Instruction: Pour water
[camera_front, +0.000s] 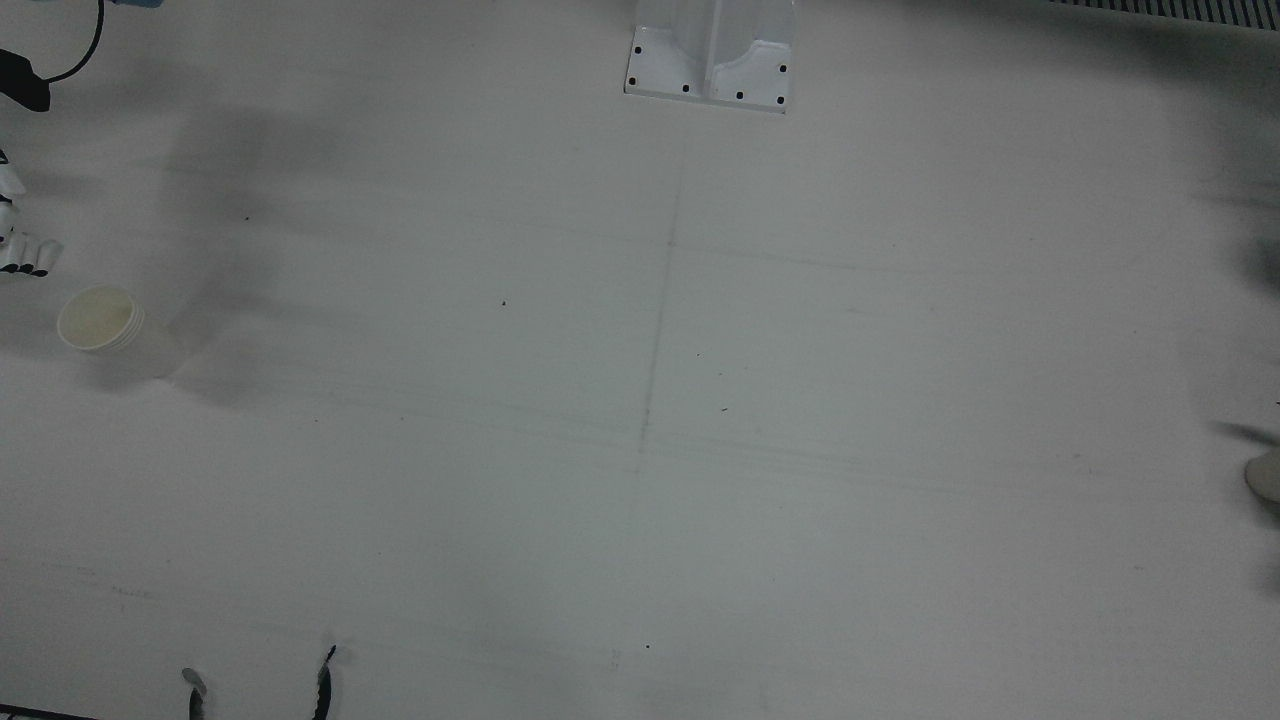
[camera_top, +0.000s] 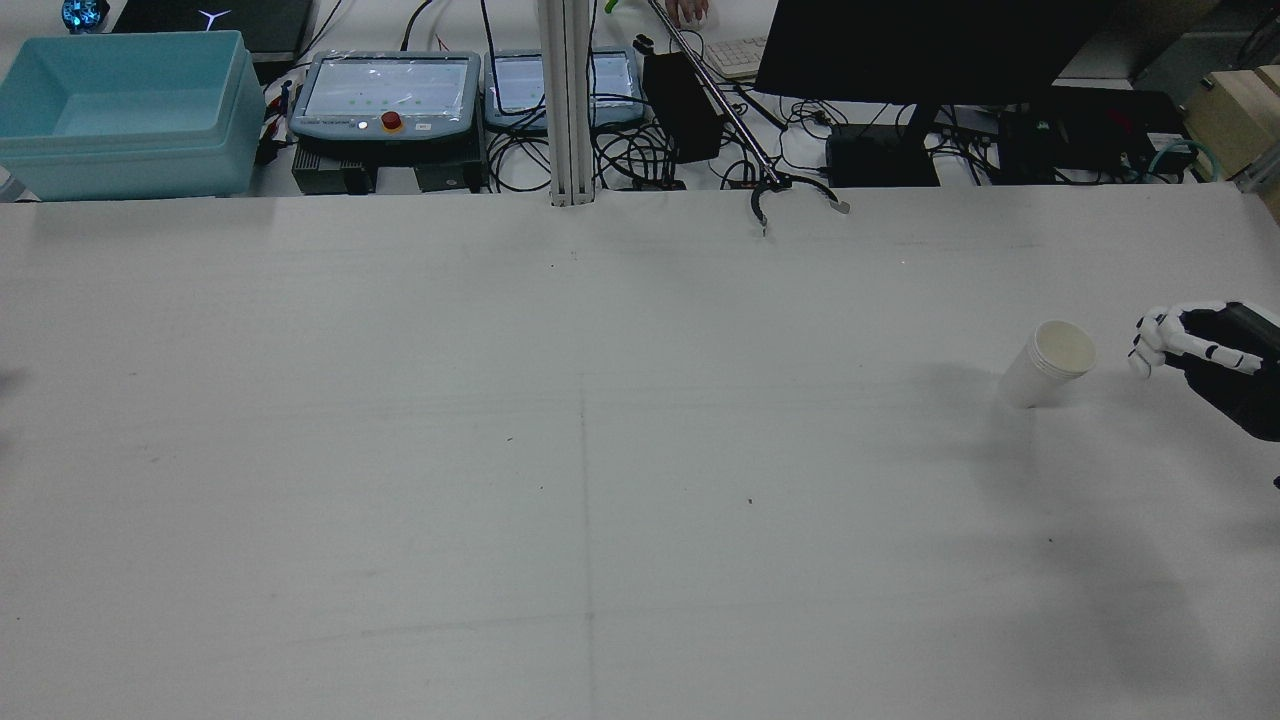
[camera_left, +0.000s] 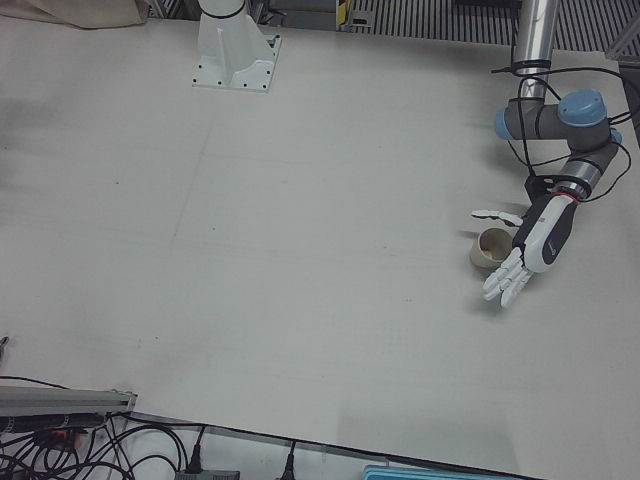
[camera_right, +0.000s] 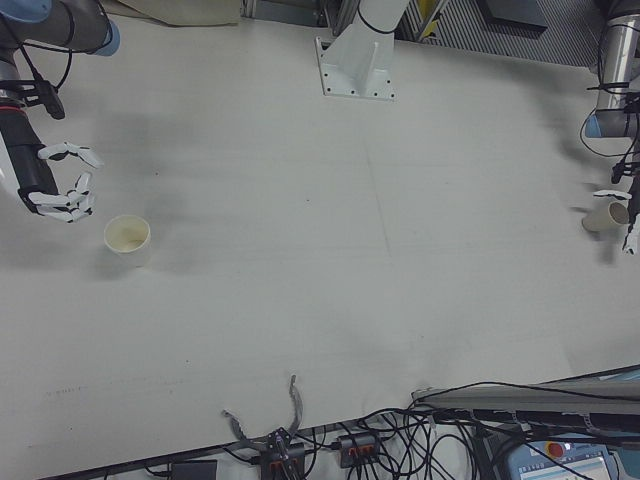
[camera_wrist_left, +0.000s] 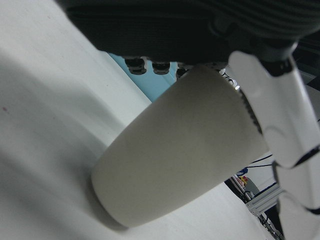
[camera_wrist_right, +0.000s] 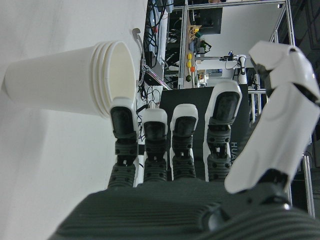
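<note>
Right robot hand (camera_top: 1175, 340) is open, fingers apart w/ nothing held, palm turned toward the right cup (camera_top: 1050, 362). That cup stands upright on the bench (camera_top: 600, 450) just beside the fingertips, not touching as far as I can see. I read this as a pre-grasp approach: the hand is above the cup's rim, so a side wrap can follow once it lowers.

Left robot hand (camera_left: 525, 255) is also open, fingers spread. The left cup (camera_left: 492, 247) stands upright between thumb and fingers, close to the palm. Contact I can't tell, but nothing is clamped yet. I'd guess it's placed that way so one closing motion takes the cup.

Water: can't see whether either cup holds any, so I can't say which is the pourer.

Room: both cups sit out toward opposite ends of the bench, well apart, w/ a wide bare stretch between them. So one cup must travel inward, and there's plenty of space for that. Inward from both hands, mid-bench is bare; the arm pedestal (camera_front: 712, 55) stands at the bench's edge. A grabber tool (camera_top: 790, 195) pokes over the far edge, well clear of both hands.
</note>
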